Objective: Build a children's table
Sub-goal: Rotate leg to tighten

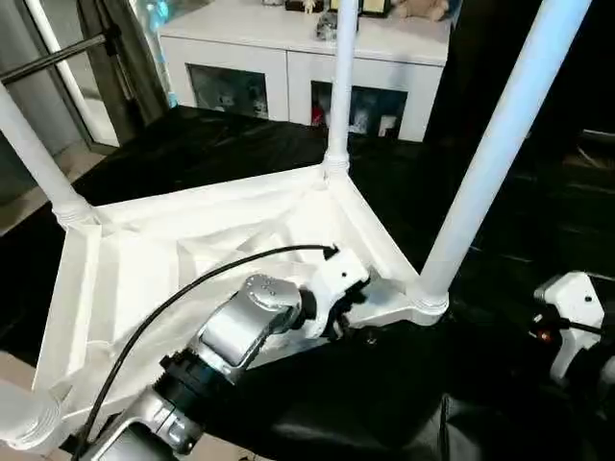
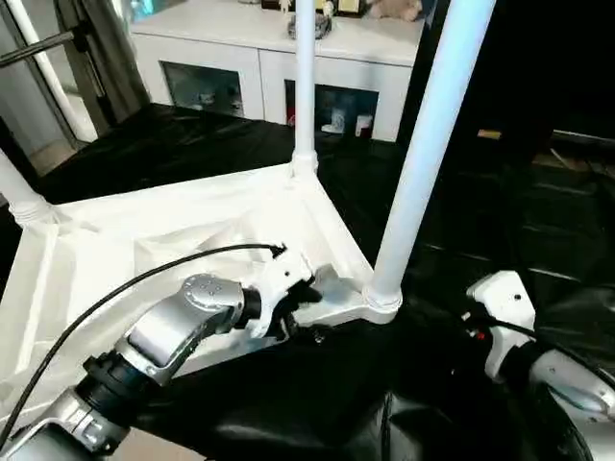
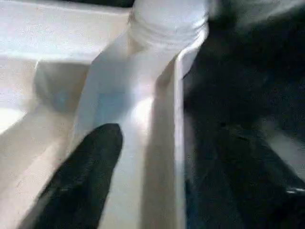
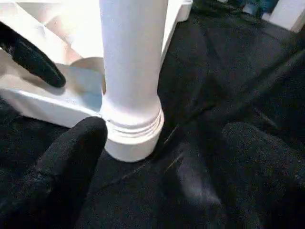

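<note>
Left eye view: the children's table (image 1: 192,259) lies upside down on a black cloth (image 1: 221,144) across the middle of the frame, its ribbed underside facing up and white legs rising from its corner sockets. One leg (image 1: 500,144) climbs from the socket at right centre to the upper right corner, another leg (image 1: 341,77) stands at top centre, and a third (image 1: 34,154) leans out at the left edge. The left gripper (image 1: 351,312) reaches in from the lower left on a silver forearm, to the table's near rim just beside the right-hand socket. In the left wrist view one black finger (image 3: 81,181) lies inside the rim and the other outside it over the cloth, jaws parted astride the edge. The right gripper (image 4: 157,176) hangs wide open, holding nothing, its fingers short of the base of that leg, over the cloth to the right of the socket. A white cabinet (image 1: 298,67) with glass doors stands across the top of the frame.
</note>
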You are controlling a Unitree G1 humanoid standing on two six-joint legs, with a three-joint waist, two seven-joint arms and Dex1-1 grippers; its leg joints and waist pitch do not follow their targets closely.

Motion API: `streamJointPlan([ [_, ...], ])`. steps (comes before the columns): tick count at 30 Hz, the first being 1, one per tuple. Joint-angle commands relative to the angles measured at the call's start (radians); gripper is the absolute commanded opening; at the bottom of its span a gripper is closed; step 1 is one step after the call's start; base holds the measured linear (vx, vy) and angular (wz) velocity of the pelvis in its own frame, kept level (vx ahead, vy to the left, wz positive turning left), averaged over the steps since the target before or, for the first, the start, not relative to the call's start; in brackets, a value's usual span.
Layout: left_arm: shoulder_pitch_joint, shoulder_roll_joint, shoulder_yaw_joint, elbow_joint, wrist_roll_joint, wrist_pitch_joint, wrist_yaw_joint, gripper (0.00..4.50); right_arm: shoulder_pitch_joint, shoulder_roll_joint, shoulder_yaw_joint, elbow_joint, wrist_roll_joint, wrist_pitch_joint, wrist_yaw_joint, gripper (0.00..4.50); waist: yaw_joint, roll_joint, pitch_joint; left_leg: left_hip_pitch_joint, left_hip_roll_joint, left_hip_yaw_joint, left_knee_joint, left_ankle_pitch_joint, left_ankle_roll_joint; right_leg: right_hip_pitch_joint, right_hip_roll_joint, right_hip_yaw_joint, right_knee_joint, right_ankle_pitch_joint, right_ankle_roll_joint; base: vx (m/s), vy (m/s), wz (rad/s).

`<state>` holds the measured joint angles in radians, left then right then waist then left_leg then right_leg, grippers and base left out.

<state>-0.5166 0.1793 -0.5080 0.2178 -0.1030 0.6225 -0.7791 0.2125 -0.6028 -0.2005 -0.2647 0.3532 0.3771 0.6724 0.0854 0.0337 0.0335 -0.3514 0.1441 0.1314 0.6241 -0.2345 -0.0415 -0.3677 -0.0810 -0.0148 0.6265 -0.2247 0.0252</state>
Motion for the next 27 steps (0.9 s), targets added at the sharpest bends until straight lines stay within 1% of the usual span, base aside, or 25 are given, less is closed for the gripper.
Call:
streamJointPlan([
  [1, -0.017, 0.003, -0.015, 0.005, 0.017, 0.019, 0.001, 3.38, 0.006, -0.009, 0.002, -0.033, 0.021, 0.022, 0.021, 4.50, -0.001, -0.022, -0.037, -0.011, 0.059, -0.013, -0.086, -0.117, 0.082, 0.043, -0.056, 0.028, -0.087, -0.138, -0.240, 0.000, 0.000, 0.00],
  [2, -0.017, 0.003, -0.018, 0.005, 0.019, 0.022, 0.001, 3.14, 0.007, -0.010, 0.004, -0.036, 0.022, 0.024, 0.024, 4.50, -0.001, -0.022, -0.037, -0.011, 0.060, -0.013, -0.086, -0.119, 0.081, 0.042, -0.057, 0.029, -0.087, -0.139, -0.241, 0.000, 0.000, 0.00],
  [4, -0.020, 0.006, -0.028, 0.012, 0.030, 0.011, 0.006, 3.09, 0.008, -0.014, 0.010, -0.037, 0.022, 0.024, 0.031, 4.50, -0.001, -0.023, -0.036, -0.011, 0.060, -0.012, -0.087, -0.121, 0.081, 0.041, -0.057, 0.029, -0.088, -0.145, -0.240, 0.000, 0.000, 0.00],
  [7, -0.024, 0.001, -0.026, 0.028, 0.036, -0.005, 0.007, 2.72, 0.000, -0.015, 0.015, -0.027, 0.011, 0.013, 0.029, 4.50, -0.001, -0.023, -0.035, -0.012, 0.060, -0.012, -0.087, -0.123, 0.077, 0.040, -0.057, 0.030, -0.090, -0.153, -0.236, 0.000, 0.000, 0.00],
  [10, -0.030, -0.003, -0.012, 0.043, 0.030, -0.029, -0.011, 2.55, -0.008, -0.014, 0.018, -0.021, 0.006, 0.008, 0.027, 4.50, -0.002, -0.023, -0.035, -0.012, 0.060, -0.012, -0.089, -0.121, 0.077, 0.039, -0.058, 0.030, -0.091, -0.148, -0.235, 0.000, 0.000, 0.00],
  [11, -0.032, -0.001, -0.013, 0.046, 0.032, -0.032, -0.014, 2.27, -0.009, -0.014, 0.019, -0.020, 0.003, 0.006, 0.027, 4.50, -0.001, -0.023, -0.036, -0.011, 0.061, -0.012, -0.089, -0.118, 0.077, 0.039, -0.058, 0.030, -0.090, -0.139, -0.236, 0.000, 0.000, 0.00],
  [14, -0.041, 0.009, -0.015, 0.058, 0.043, -0.054, -0.026, 2.17, -0.019, -0.010, 0.025, -0.010, -0.015, -0.005, 0.021, 4.50, -0.002, -0.022, -0.035, -0.011, 0.062, -0.012, -0.091, -0.122, 0.077, 0.039, -0.058, 0.030, -0.091, -0.135, -0.238, 0.000, 0.000, 0.00],
  [17, -0.046, 0.017, -0.017, 0.068, 0.047, -0.077, -0.042, 1.82, -0.023, -0.008, 0.030, -0.010, -0.016, -0.006, 0.021, 4.50, -0.001, -0.022, -0.035, -0.011, 0.062, -0.012, -0.091, -0.113, 0.080, 0.039, -0.059, 0.031, -0.091, -0.128, -0.236, 0.000, 0.000, 0.00],
  [19, -0.047, 0.021, -0.019, 0.072, 0.046, -0.086, -0.053, 1.75, -0.024, -0.007, 0.033, -0.010, -0.016, -0.007, 0.022, 4.50, -0.001, -0.022, -0.035, -0.011, 0.063, -0.013, -0.092, -0.110, 0.079, 0.039, -0.060, 0.030, -0.090, -0.124, -0.236, 0.000, 0.000, 0.00],
  [21, -0.043, 0.030, -0.025, 0.077, 0.047, -0.107, -0.072, 1.42, -0.028, -0.006, 0.037, -0.008, -0.021, -0.013, 0.023, 4.50, -0.003, -0.021, -0.035, -0.011, 0.064, -0.012, -0.093, -0.106, 0.082, 0.039, -0.061, 0.030, -0.090, -0.110, -0.242, 0.000, 0.000, 0.00],
  [22, -0.043, 0.030, -0.025, 0.077, 0.047, -0.107, -0.072, 1.42, -0.028, -0.006, 0.037, -0.008, -0.021, -0.013, 0.023, 4.50, -0.003, -0.021, -0.035, -0.011, 0.065, -0.012, -0.094, -0.107, 0.083, 0.039, -0.061, 0.030, -0.090, -0.106, -0.245, 0.000, 0.000, 0.00],
  [23, -0.042, 0.037, -0.032, 0.082, 0.051, -0.120, -0.086, 1.34, -0.030, -0.004, 0.039, -0.008, -0.022, -0.014, 0.024, 4.50, -0.003, -0.022, -0.034, -0.011, 0.065, -0.012, -0.094, -0.107, 0.084, 0.039, -0.061, 0.030, -0.090, -0.104, -0.246, 0.000, 0.000, 0.00],
  [27, -0.045, 0.064, -0.058, 0.100, 0.078, -0.156, -0.120, 0.91, -0.029, 0.001, 0.046, -0.011, -0.027, -0.020, 0.025, 4.50, -0.004, -0.021, -0.035, -0.011, 0.066, -0.011, -0.095, -0.097, 0.089, 0.040, -0.063, 0.030, -0.090, -0.088, -0.247, 0.000, 0.000, 0.00],
])
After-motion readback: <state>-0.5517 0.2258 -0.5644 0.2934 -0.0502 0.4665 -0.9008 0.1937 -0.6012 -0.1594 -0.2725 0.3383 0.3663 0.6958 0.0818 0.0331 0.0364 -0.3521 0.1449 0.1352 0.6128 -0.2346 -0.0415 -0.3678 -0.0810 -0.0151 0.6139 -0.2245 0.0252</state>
